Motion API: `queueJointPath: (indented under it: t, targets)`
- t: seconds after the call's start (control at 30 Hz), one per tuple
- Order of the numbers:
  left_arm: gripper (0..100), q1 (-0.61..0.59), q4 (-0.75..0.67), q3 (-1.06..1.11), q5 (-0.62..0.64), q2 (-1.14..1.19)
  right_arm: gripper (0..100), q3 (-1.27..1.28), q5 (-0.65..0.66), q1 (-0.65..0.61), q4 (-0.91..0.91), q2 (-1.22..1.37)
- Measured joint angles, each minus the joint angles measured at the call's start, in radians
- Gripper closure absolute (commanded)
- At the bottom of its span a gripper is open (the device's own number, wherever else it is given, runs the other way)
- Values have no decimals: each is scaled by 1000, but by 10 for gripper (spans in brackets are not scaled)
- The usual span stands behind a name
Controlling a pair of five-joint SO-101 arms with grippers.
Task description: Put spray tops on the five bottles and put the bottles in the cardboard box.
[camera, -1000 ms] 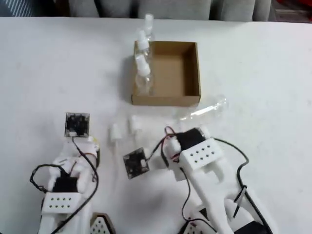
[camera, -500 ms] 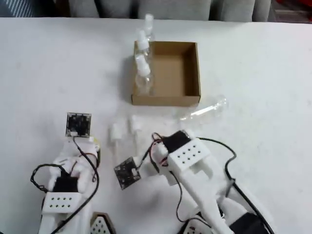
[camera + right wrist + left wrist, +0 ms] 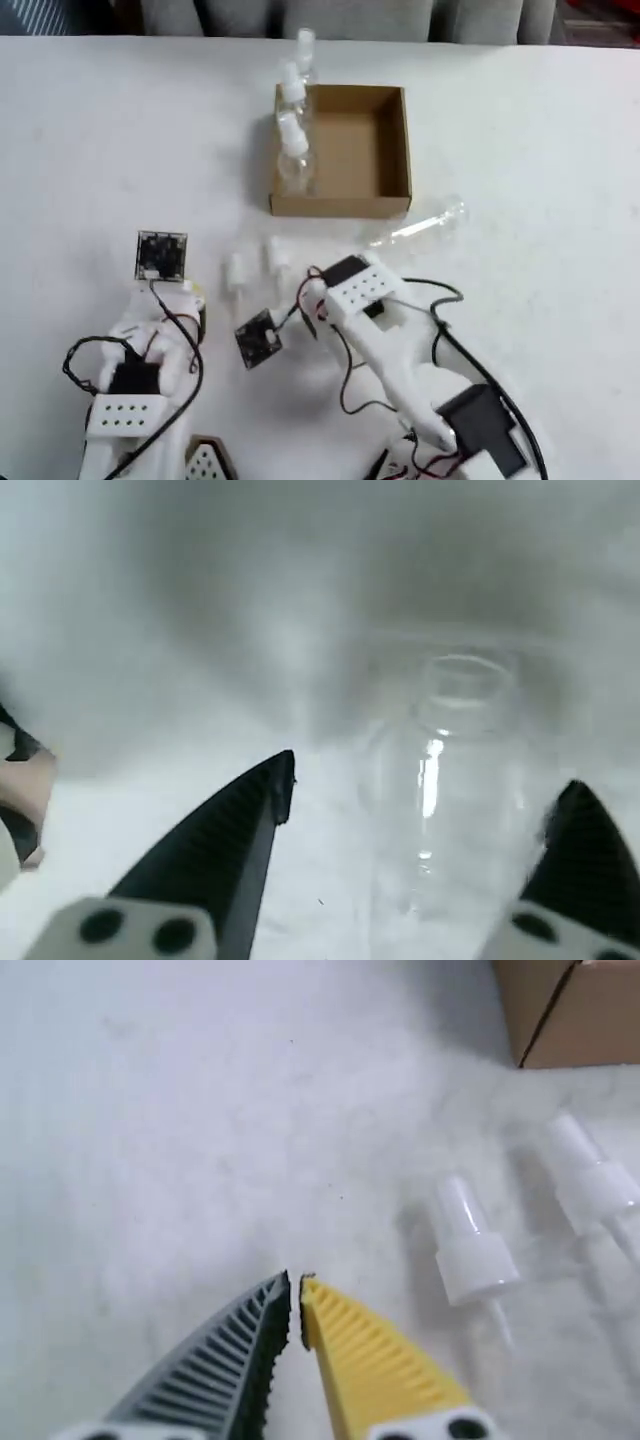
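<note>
The right arm (image 3: pixel 365 290) has swung leftward over the worktop (image 3: pixel 120 130), away from the lying bottle (image 3: pixel 425 225) and toward the two loose spray tops (image 3: pixel 237 270); the left arm has stayed put. Nearest, the left gripper (image 3: pixel 296 1285) hangs low with its fingers together on nothing, just short of those tops, probably parked until one is wanted. The right gripper (image 3: pixel 430 780) has its fingers spread wide either side of an uncapped clear bottle (image 3: pixel 450 740) without pinching it. I judge it is lining up a grasp so a top can go on. Whether that is the lying bottle near the cardboard box (image 3: pixel 400 150) I cannot tell. Farthest, three capped bottles (image 3: pixel 292 135) sit in a line along and past the box's left wall, inside or just outside, I cannot say.
</note>
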Motion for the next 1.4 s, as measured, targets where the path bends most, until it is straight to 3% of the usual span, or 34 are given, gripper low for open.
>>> queueJointPath:
  t: [0.1,0.17,0.27,0.4,0.6,0.83,1.07,1.4]
  targets:
    - [978,0,0,0,0,0,994,-46,0,9,-3,57]
    - [978,0,0,0,0,0,959,-81,0,11,-3,95]
    - [978,0,0,0,0,0,984,-124,-48,31,-5,124]
    - [978,0,0,0,0,0,980,-199,-252,75,-3,126]
    - [978,0,0,0,0,0,984,-224,-657,130,2,110]
    - [978,0,0,0,0,0,984,-206,-1045,325,2,5]
    - [979,17,6,-8,0,0,984,11,-1099,531,-74,-127]
    - [979,186,311,-265,120,0,984,238,-1102,690,-245,-299]
